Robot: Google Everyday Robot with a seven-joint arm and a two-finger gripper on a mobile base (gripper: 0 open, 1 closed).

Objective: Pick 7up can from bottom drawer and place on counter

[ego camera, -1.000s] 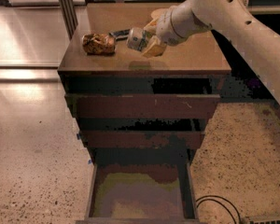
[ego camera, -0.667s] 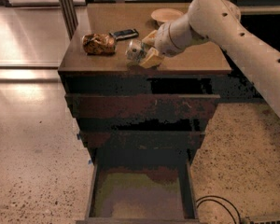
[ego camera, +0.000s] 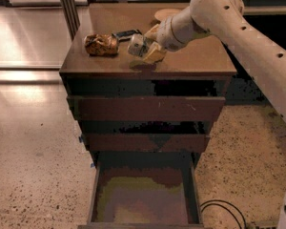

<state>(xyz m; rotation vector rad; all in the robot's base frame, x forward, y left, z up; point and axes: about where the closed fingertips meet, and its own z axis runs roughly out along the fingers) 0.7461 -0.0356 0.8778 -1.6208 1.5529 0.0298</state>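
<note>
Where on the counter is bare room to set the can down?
Bare on the counter: the front-right part, beside the gripper holding the 7up can, and the back-left strip behind the snack bag. Crowded: left-centre, where bag, black handset and can cluster. A tan disc takes the back middle.

Quick tally: one 7up can (ego camera: 136, 44), one mottled snack bag (ego camera: 101, 45), one black handset (ego camera: 126, 33) and one pale round plate-ish thing (ego camera: 166, 14), so four loose items on or over the one counter (ego camera: 195, 56). Three drawers total: two drawer fronts (ego camera: 148, 108), plus one bottom drawer (ego camera: 194, 194) standing open. One arm (ego camera: 248, 37), one gripper (ego camera: 144, 46), over the counter's front middle, clamped around that single can. Two black cables (ego camera: 224, 208) on the floor, bottom right.
</note>
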